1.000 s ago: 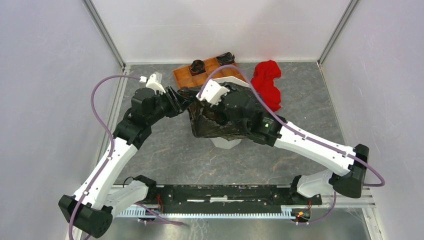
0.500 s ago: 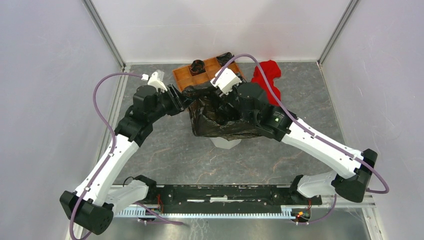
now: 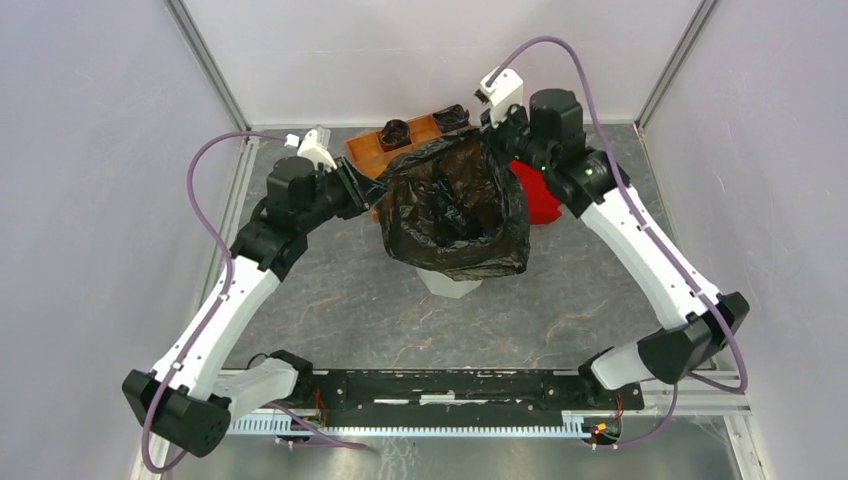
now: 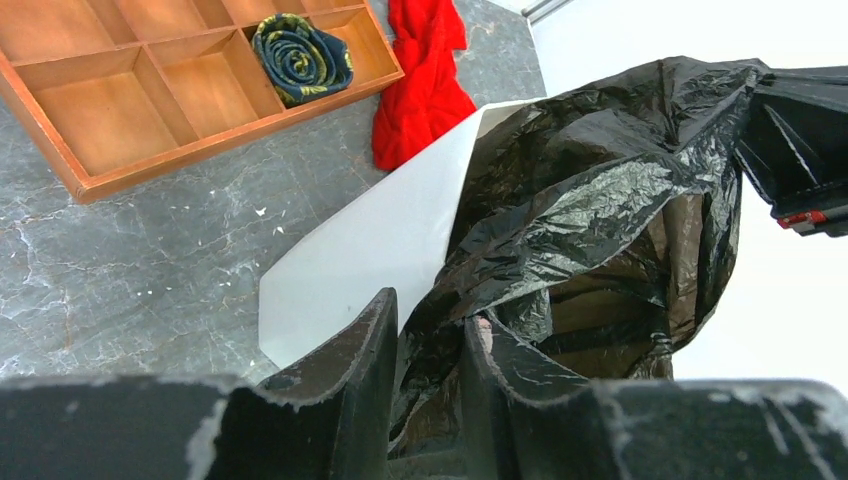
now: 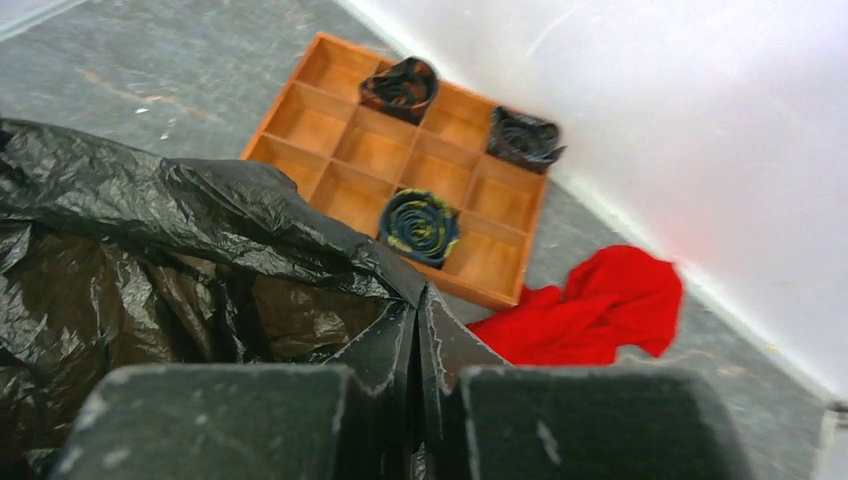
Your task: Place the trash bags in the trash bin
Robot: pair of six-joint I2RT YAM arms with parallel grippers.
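A grey marbled tabletop [image 3: 330, 300] boxed in by plain white panels: two robot arms hold a thin, glossy black plastic bag [image 3: 455, 205] stretched open over a tall white plastic bin [image 3: 452, 286]. The bin's faceted lower wall shows below the film on the near side. Left of the bin, the left gripper [image 3: 362, 190] pinches the bag's crinkled left edge, with film bunched between its two dark fingers [image 4: 345, 370] in the wrist view. The bag's mouth gapes above the bin. Whether the film hangs inside the bin or wraps its walls cannot be told. Behind the bin lies a flat orange-brown compartment tray [image 3: 372, 150], with dark rolled bundles [image 5: 420, 225] in three of its cells. Above the bin's far right side, the right gripper [image 3: 492, 130] has its jaws pressed together on the bag's far corner. A crumpled red cloth [image 3: 540, 200] lies just right of the bin, partly hidden by the bag.
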